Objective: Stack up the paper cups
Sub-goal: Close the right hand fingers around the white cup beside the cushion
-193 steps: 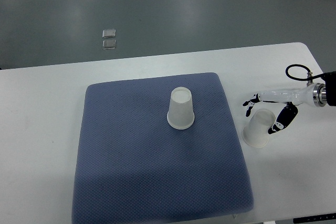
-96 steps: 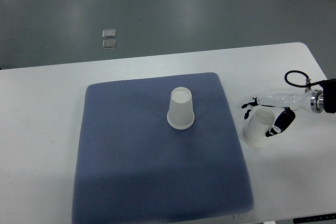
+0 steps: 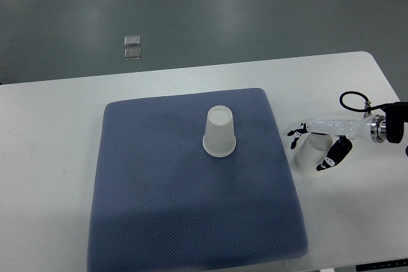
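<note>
One translucent paper cup (image 3: pixel 220 133) stands upside down near the middle of the blue mat (image 3: pixel 159 208). A second paper cup (image 3: pixel 306 160) stands upside down on the white table just off the mat's right edge. My right hand (image 3: pixel 312 149) reaches in from the right edge and straddles this cup. Its fingers (image 3: pixel 296 133) stretch over the cup's far side and the thumb (image 3: pixel 329 161) lies against its near right side. The fingers are still spread, not closed on the cup. The left arm does not show.
The white table (image 3: pixel 51 157) carries the mat; its far edge and rounded right corner border grey floor. Two small clear squares (image 3: pixel 132 48) lie on the floor beyond. A black cable loop (image 3: pixel 352 97) sits at my right wrist.
My right hand has slid left and toward the near edge, settling further around the right cup. That cup has shifted slightly left. The cup on the mat has not moved.
</note>
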Action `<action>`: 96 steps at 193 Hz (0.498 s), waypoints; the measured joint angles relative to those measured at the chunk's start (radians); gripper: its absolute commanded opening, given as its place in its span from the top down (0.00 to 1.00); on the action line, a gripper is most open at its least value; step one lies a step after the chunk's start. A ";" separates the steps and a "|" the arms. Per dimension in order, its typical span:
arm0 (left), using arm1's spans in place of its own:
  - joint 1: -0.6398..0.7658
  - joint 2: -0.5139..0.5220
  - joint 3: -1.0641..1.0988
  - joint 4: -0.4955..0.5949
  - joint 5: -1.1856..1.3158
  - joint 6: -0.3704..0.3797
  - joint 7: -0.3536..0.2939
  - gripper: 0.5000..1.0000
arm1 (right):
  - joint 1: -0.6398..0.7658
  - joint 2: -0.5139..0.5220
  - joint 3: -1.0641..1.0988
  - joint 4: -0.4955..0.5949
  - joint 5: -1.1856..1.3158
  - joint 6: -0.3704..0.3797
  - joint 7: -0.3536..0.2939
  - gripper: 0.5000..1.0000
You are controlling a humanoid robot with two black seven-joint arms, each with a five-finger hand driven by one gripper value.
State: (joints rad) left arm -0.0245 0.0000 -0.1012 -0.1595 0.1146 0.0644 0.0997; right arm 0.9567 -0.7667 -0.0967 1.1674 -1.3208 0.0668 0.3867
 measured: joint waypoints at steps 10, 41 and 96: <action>0.000 0.000 0.000 0.000 0.000 0.000 0.000 0.00 | 0.000 0.001 0.000 0.000 0.000 0.001 0.000 0.34; 0.000 0.000 0.000 0.000 0.000 0.000 0.000 0.00 | 0.005 0.007 0.000 -0.001 0.000 0.002 0.000 0.41; 0.000 0.000 0.000 0.000 0.000 0.000 0.000 0.00 | 0.005 0.010 0.000 -0.003 0.000 0.012 -0.003 0.58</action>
State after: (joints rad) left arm -0.0245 0.0000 -0.1012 -0.1595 0.1146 0.0644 0.0997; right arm 0.9618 -0.7569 -0.0966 1.1644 -1.3208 0.0788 0.3840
